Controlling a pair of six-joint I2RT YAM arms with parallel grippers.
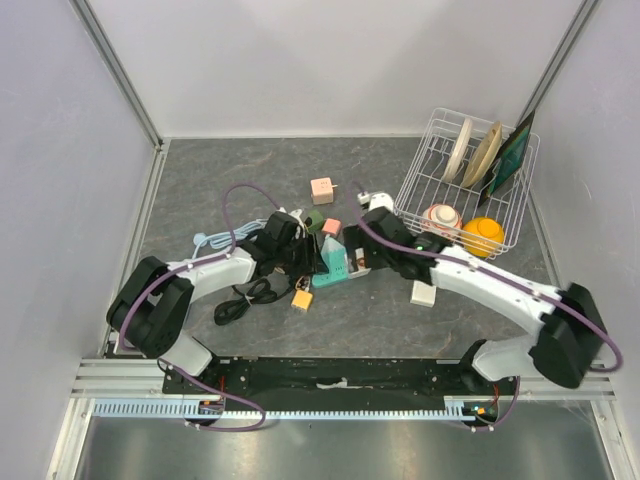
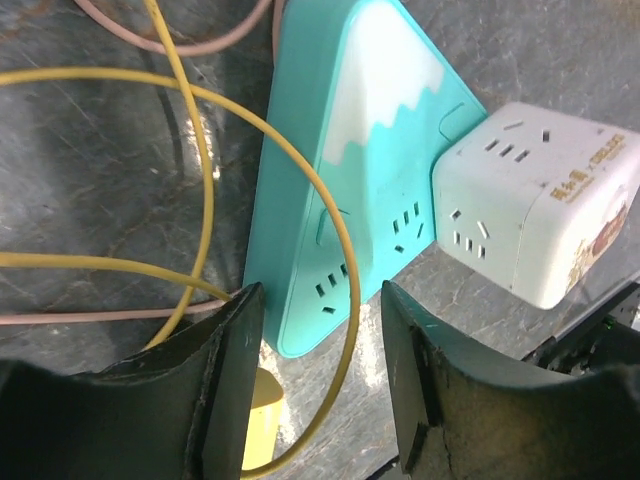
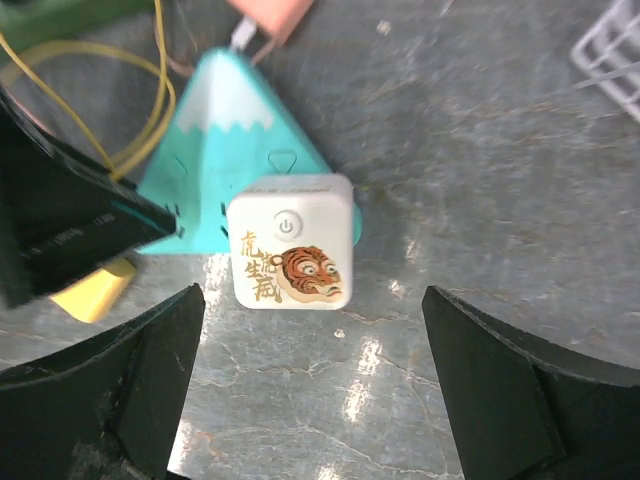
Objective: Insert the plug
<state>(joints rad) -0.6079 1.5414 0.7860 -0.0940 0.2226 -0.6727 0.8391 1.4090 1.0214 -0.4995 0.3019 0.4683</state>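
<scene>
The tiger-printed white cube adapter sits tight against one side of the teal mountain-shaped power strip. The right gripper hangs over the cube, jaws spread wide and gripping nothing. The left gripper straddles the strip's corner with its jaws apart, and a yellow cable loops between them.

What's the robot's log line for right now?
left gripper: open | right gripper: open | white cube: touching teal power strip

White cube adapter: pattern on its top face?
Orange tiger beside brown Chinese characters on the white cube adapter. Best in right wrist view.
</scene>
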